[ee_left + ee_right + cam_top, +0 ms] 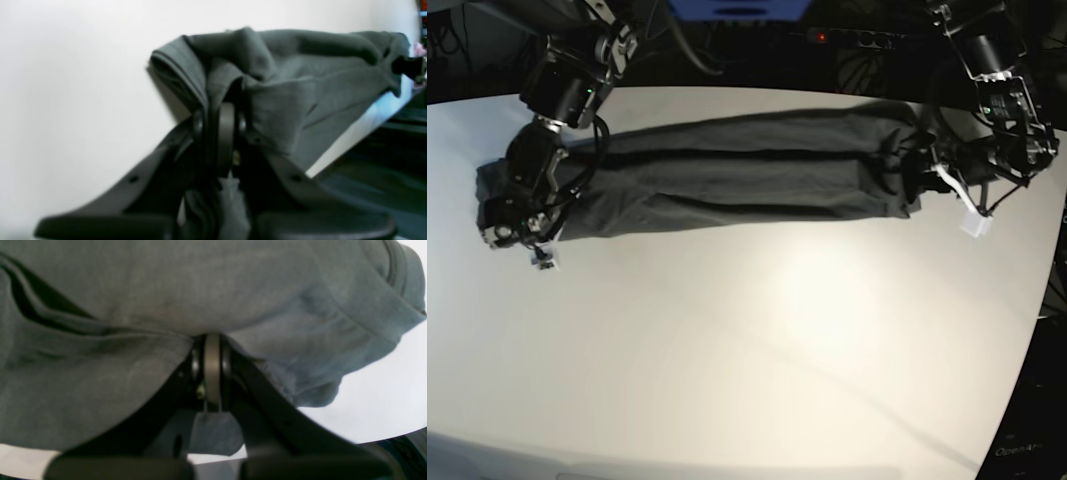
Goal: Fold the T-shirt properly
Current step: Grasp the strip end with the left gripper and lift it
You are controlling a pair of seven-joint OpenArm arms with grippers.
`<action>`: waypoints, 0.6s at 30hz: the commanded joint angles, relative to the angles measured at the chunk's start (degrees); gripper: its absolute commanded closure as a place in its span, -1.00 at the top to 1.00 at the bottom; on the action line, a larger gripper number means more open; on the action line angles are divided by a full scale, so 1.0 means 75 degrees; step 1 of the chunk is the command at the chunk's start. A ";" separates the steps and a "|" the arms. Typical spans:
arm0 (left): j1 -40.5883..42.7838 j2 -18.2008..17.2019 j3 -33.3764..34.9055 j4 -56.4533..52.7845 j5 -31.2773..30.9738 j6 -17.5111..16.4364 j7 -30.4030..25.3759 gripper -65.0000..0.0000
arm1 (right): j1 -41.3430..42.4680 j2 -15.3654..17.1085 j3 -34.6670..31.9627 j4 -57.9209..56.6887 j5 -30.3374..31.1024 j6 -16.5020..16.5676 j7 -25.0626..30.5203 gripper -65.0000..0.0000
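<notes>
The dark grey T-shirt (pixel 747 180) lies as a long, narrow folded band across the far half of the white table (pixel 757 350). My left gripper (pixel 924 165) is shut on its right end. In the left wrist view the cloth (pixel 300 83) bunches over that gripper (pixel 223 133), pinched between its closed fingers. My right gripper (pixel 517 215) is shut on the shirt's left end. Seen from the right wrist, the fabric (pixel 166 290) drapes over the closed right gripper (pixel 212 350) and fills most of the picture. Both ends are lifted slightly off the table.
The table's curved edge (pixel 1037 320) runs down the right side, with dark floor beyond. Cables and a blue object (pixel 737 8) sit behind the table's far edge. A white tag (pixel 972 222) hangs from the left arm's wrist.
</notes>
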 commanded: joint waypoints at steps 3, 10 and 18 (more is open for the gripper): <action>0.0078 -0.0023 0.0469 -0.0027 0.0094 0.0036 0.0532 -0.93 | -0.0049 -0.0106 0.0009 -0.0205 0.0439 0.0080 0.0238 -0.99; -0.0121 -0.0035 0.1266 0.0055 -0.0680 0.0036 0.0532 -0.93 | -0.0026 -0.0106 0.0009 -0.0205 0.0439 0.0080 0.0238 -0.99; -0.0602 -0.0609 0.1231 0.0067 -0.0726 0.0036 0.0532 -0.93 | -0.0061 -0.0106 0.0009 -0.0205 0.0451 0.0080 0.0449 -0.99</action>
